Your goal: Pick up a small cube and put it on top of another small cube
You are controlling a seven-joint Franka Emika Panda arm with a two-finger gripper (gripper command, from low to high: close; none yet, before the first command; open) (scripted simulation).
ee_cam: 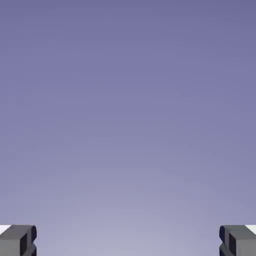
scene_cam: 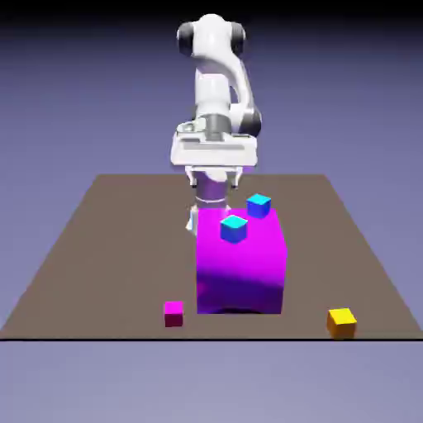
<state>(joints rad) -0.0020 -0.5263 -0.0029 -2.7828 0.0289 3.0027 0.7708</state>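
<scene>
Wide apart, those jaws, and holding nothing: in the hand view we see the two grey fingertips [ee_cam: 18,240] out at the bottom corners, with only plain backdrop between them. No cube, no counter in that view at all, so we judge the hand is pointing off over the scene, not down at anything.

Over to the exterior view. We have the arm [scene_cam: 216,83] up at the far edge of the counter [scene_cam: 99,248], with the gripper [scene_cam: 216,186] raised higher than the big magenta block [scene_cam: 241,268], its fingers in plain view. Two blue cubes [scene_cam: 234,228] sit on top of that block, one nearer us, one further back toward the view's right.

Now the pieces that matter. The pink cube [scene_cam: 173,313] lies on the counter near the front edge, just left of the block's base. The yellow cube [scene_cam: 341,322] lies at the front too, well apart on the view's right, the block's front between them.

Nothing is picked up yet, by our reading. We'd say the big block sits mostly to the view's right of the way from hand to pink cube, so the reach can come down on its left.
</scene>
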